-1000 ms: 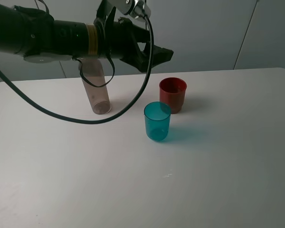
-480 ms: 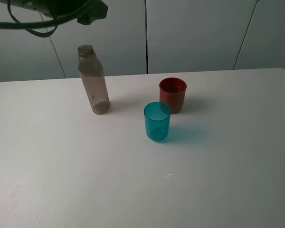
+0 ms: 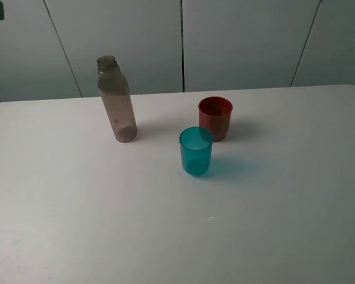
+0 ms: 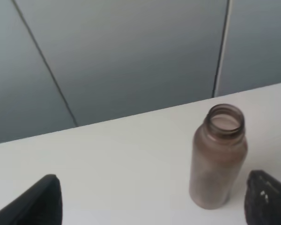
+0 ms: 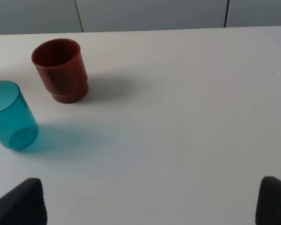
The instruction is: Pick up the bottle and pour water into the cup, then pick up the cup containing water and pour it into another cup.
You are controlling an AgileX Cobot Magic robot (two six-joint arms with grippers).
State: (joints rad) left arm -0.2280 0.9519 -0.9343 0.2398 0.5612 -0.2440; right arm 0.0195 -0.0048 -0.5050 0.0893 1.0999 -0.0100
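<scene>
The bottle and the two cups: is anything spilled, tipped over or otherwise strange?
Nothing stands out. The bottle, the teal cup and the red cup all stand upright and apart on the table; no spill shows. The bottle has no cap.

Translucent plastic bottle [image 3: 117, 100] and cup [image 3: 196, 151]; opaque red cup [image 3: 215, 118]; matt table [image 3: 165, 236].

On the bench [image 3: 272, 225] the bottle [image 3: 117, 100] stands upright at the back left, apart from both cups. The red cup [image 3: 215, 118] stands to its right (nearer the middle of the bench). The teal cup [image 3: 196, 151] stands just in front of the red cup, slightly left of it.
</scene>
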